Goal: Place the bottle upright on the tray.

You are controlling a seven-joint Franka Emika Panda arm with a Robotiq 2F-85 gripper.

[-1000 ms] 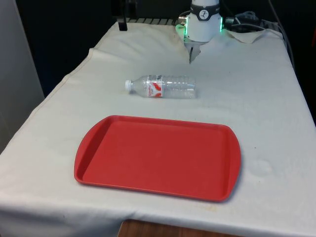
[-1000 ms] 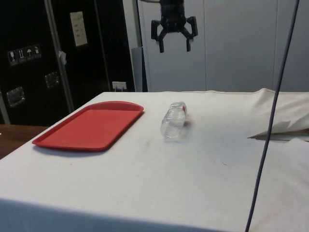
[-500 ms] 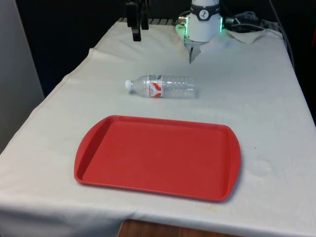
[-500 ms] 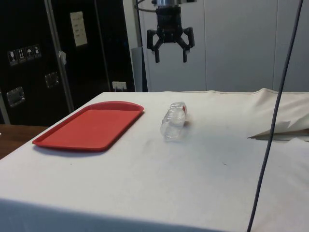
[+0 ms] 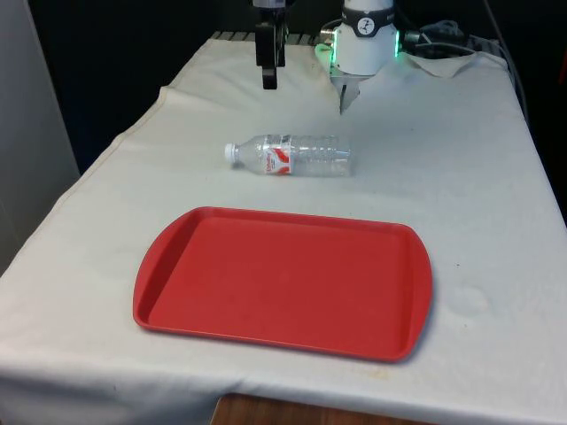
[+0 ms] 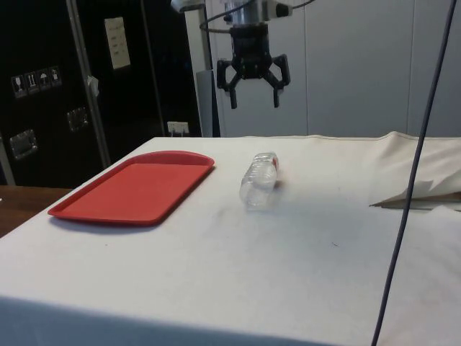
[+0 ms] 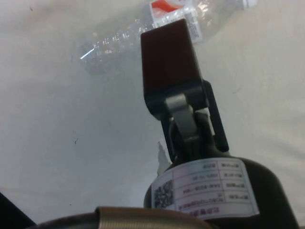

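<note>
The clear plastic water bottle (image 5: 289,155) lies on its side on the white-clothed bench (image 5: 461,177), its white cap toward the front view's left and its red-and-white label near the neck end. It has not shifted from where it lay a second ago. In the side view the bottle (image 6: 259,180) rests just beyond the tray's far corner, apart from it. The wrist view catches the bottle (image 7: 143,36) past one dark finger, though the label's print is too blurred to read.

The red tray (image 5: 177,292) sits nearer the front camera than the bottle, flat on the cloth and bare, unmoved as well.

The gripper (image 6: 253,101) hangs in the air above the bench, high above the bottle, with its jaws spread wide and holding nothing. Since the earlier frames it has come lower and, in the front view, the gripper (image 5: 269,84) has travelled toward the right, closer to the bottle.
</note>
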